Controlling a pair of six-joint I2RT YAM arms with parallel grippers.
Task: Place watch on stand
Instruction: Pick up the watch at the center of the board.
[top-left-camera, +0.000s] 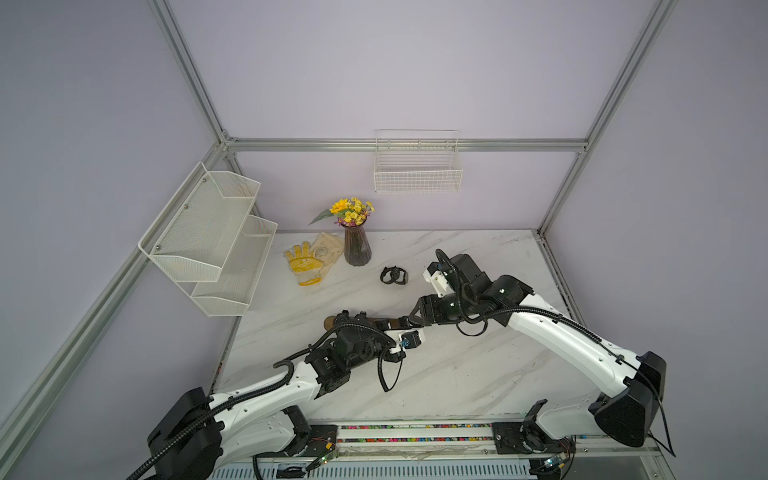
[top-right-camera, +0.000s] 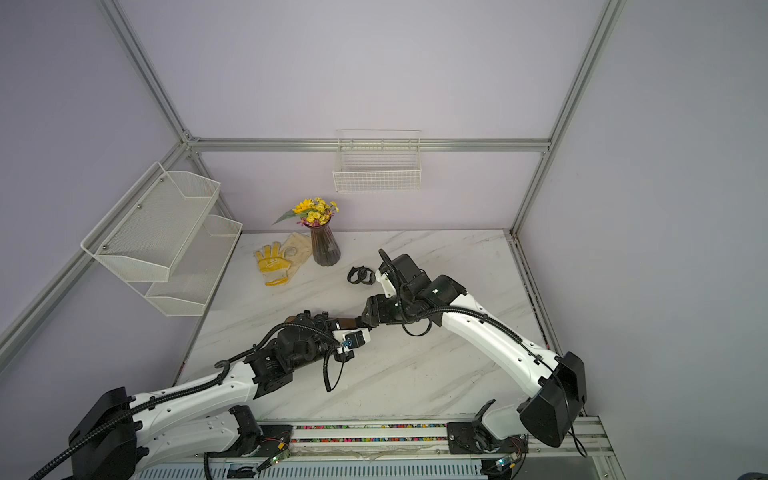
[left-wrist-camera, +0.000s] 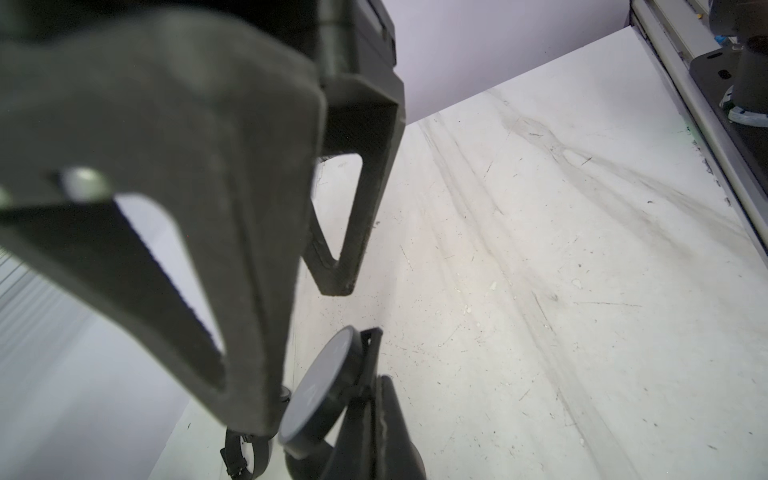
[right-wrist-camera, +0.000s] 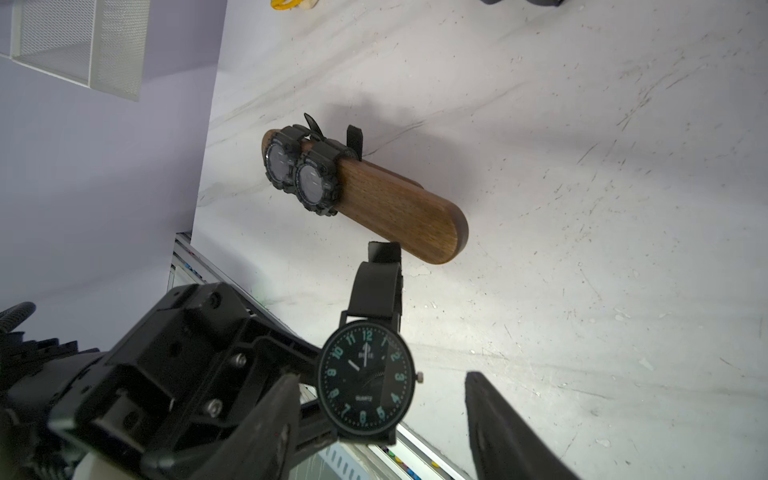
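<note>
In a top view, the left arm (top-left-camera: 266, 390) reaches up from the lower left and the right arm (top-left-camera: 561, 336) bends in from the lower right, grippers nearly meeting mid-frame. The left gripper (top-left-camera: 398, 323) is pinched closed on a watch (left-wrist-camera: 318, 392); the right gripper (right-wrist-camera: 380, 378) stands spread around its face.

Two arms of matching build before you. Your left arm (top-left-camera: 291, 384), right arm (top-left-camera: 561, 336): white link shells, black joint housings, small dark holes dotted along shells. Black corrugated cable conduit (top-left-camera: 536, 309) runs along each arm. White left wrist bracket (top-left-camera: 411, 336), blue part on it; white right wrist bracket (top-left-camera: 436, 282). On right tool: matte dark grey fingers (left-wrist-camera: 166, 124), triangular cut-outs, one silver screw. On left tool: black tapered fingers (right-wrist-camera: 498, 436). In your right wrist view, left tool's housing (right-wrist-camera: 174, 353): black, boxy, silver screw heads.
</note>
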